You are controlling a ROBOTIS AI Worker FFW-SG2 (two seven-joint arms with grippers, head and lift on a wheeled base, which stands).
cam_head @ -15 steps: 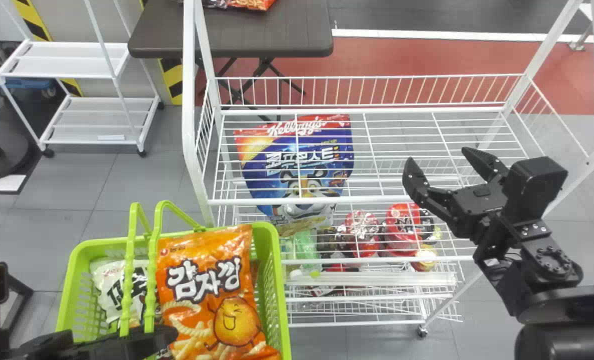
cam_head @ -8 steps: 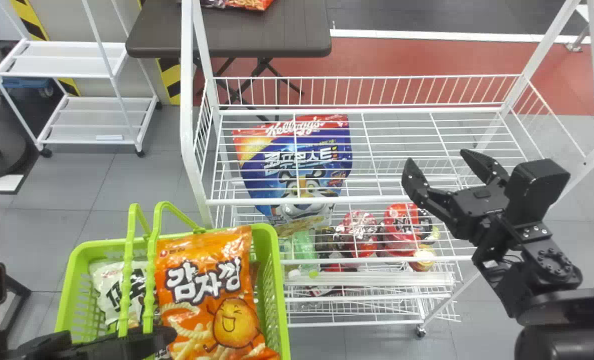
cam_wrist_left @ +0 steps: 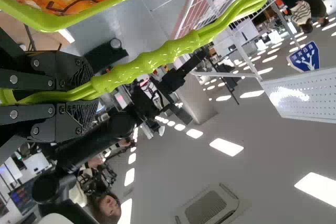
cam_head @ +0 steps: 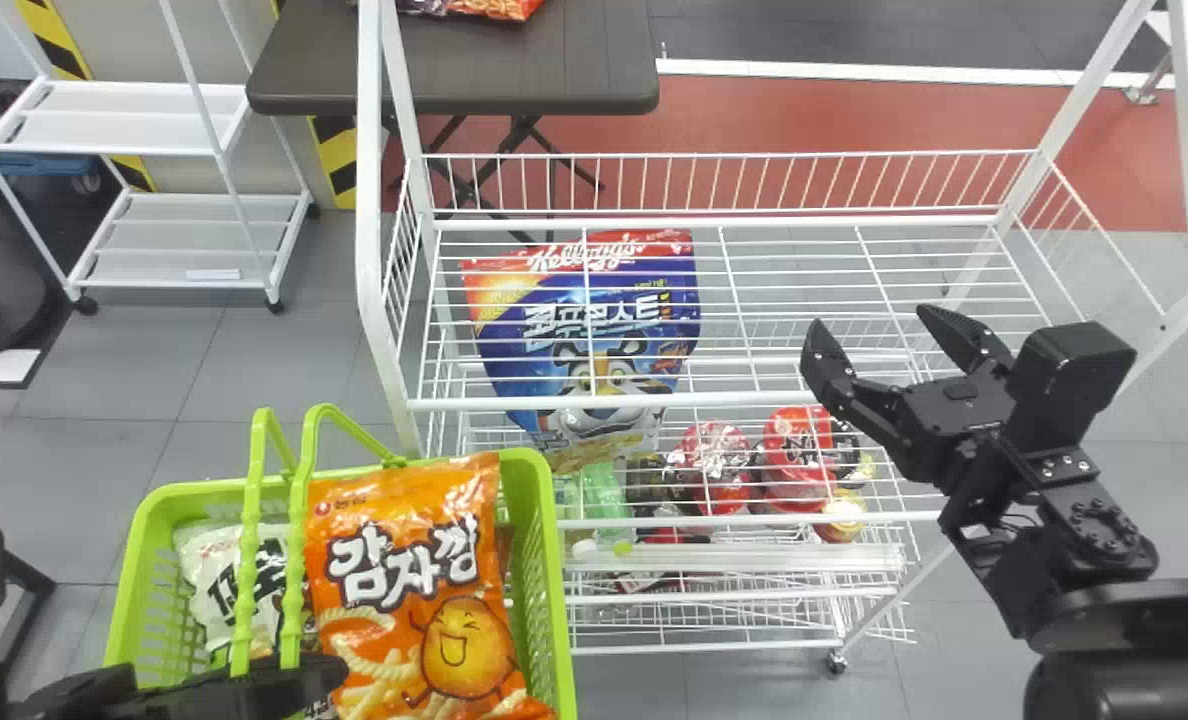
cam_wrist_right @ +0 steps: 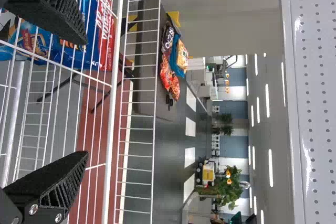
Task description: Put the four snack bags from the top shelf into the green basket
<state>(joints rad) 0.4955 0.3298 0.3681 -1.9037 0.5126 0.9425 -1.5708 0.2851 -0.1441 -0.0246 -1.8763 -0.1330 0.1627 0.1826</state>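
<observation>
At the lower left of the head view, my left gripper [cam_head: 244, 690] is shut on the green basket's handles; the left wrist view has this gripper [cam_wrist_left: 86, 95] with the handles [cam_wrist_left: 173, 51] between its fingers. Inside the green basket [cam_head: 539, 560] lie an orange snack bag [cam_head: 404, 580] on the right and a white snack bag [cam_head: 224, 575] on the left, partly behind the handles. Over the right part of the wire top shelf [cam_head: 804, 400], my right gripper [cam_head: 866, 322] stands open, holding nothing. In the right wrist view that gripper [cam_wrist_right: 84, 98] has its fingers wide apart.
A large blue and red bag [cam_head: 589, 330] stands below the top shelf's wires. Red cups [cam_head: 799, 450] and bottles sit lower. White rack posts [cam_head: 374, 250] rise at both sides. Behind is a dark table [cam_head: 454, 60] with more bags; another white rack [cam_head: 124, 120] is at the far left.
The rack, tables and basket have shifted slightly to the left in the head view. My right gripper sits a touch lower and further left there, still open. The left grip on the handles is unchanged.
</observation>
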